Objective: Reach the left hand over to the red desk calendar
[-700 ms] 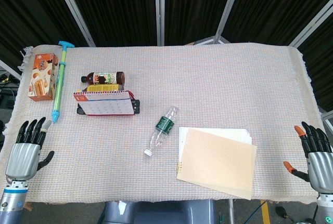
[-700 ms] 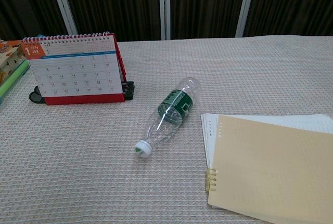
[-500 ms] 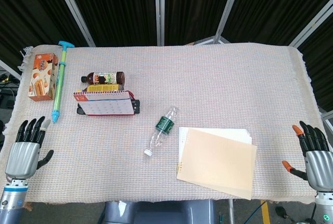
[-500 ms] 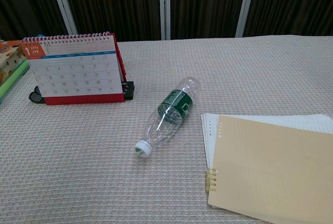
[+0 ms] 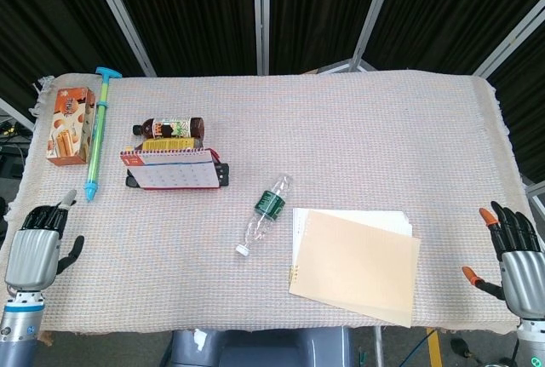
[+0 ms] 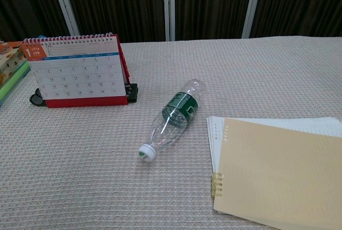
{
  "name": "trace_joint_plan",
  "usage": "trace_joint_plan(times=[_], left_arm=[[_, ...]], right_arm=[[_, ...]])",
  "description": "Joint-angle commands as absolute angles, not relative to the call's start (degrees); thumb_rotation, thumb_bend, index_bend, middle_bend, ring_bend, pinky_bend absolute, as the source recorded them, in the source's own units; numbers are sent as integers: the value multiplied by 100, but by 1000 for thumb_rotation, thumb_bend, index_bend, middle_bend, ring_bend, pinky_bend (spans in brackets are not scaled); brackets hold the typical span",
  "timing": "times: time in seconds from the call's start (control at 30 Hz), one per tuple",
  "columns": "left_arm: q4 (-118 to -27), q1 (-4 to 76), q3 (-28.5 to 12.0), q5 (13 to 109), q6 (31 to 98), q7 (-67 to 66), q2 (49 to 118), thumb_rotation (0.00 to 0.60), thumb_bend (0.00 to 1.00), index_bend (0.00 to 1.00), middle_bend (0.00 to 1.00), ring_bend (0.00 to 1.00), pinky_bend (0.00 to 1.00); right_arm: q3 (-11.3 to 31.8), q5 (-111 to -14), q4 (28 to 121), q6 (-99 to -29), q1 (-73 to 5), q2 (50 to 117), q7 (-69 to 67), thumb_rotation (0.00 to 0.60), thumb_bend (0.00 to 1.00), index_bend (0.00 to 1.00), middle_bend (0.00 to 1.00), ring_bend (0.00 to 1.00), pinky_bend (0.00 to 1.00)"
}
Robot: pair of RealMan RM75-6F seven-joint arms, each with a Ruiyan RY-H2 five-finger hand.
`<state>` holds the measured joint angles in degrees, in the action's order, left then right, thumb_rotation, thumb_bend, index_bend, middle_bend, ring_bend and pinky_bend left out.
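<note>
The red desk calendar point(image 5: 169, 169) stands upright on the left part of the table, its white month page facing the near edge; the chest view shows the calendar point(image 6: 77, 71) at upper left. My left hand point(image 5: 36, 250) hovers at the table's near left corner, well below and left of the calendar, its fingers bent forward with nothing in them. At the near right corner my right hand point(image 5: 517, 258) is held open and empty. Neither hand appears in the chest view.
A brown bottle point(image 5: 170, 128) and a black object lie just behind the calendar. A blue-green pump toy point(image 5: 96, 133) and an orange snack box point(image 5: 71, 125) sit at far left. A clear water bottle point(image 5: 265, 213) lies mid-table, beside a spiral notebook point(image 5: 354, 265).
My left hand has stayed at about the same height at the near left corner and its fingers have tipped forward. The right hand has hardly moved. Objects on the table are unchanged.
</note>
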<state>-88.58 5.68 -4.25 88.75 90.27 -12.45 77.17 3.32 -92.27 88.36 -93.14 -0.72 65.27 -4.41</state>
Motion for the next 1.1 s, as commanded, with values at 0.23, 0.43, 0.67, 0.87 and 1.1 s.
trace_joint_plan(times=[0.23,0.43,0.67,0.87,1.1], left_arm=[[-9845,1224,-1086,7049,7038,852,7705,600,772,0,668,732,568],[-9960,1636,-1371,6067,5889,1404,7620,600,794,0,668,733,569],[-9578,2110,-1534,5189,4998,1565,7801,600,807,0,668,733,569],[-9167,2430,-1601,4663,4792,1395,8078,600,808,0,668,733,569],[-9113,2517,-1575,4473,4799,1311,8229,600,808,0,668,733,569]], right_arm=[[359,-9172,8808,-9329,-63,6474,-599,600,69,37,0,0,0],[360,-9148,8794,-9286,-80,6468,-645,600,69,38,0,0,0],[396,-9119,8792,-9307,-88,6435,-748,600,69,38,0,0,0],[407,-9090,8776,-9272,-107,6422,-833,600,69,38,0,0,0],[438,-9057,8773,-9285,-112,6404,-903,600,69,38,0,0,0]])
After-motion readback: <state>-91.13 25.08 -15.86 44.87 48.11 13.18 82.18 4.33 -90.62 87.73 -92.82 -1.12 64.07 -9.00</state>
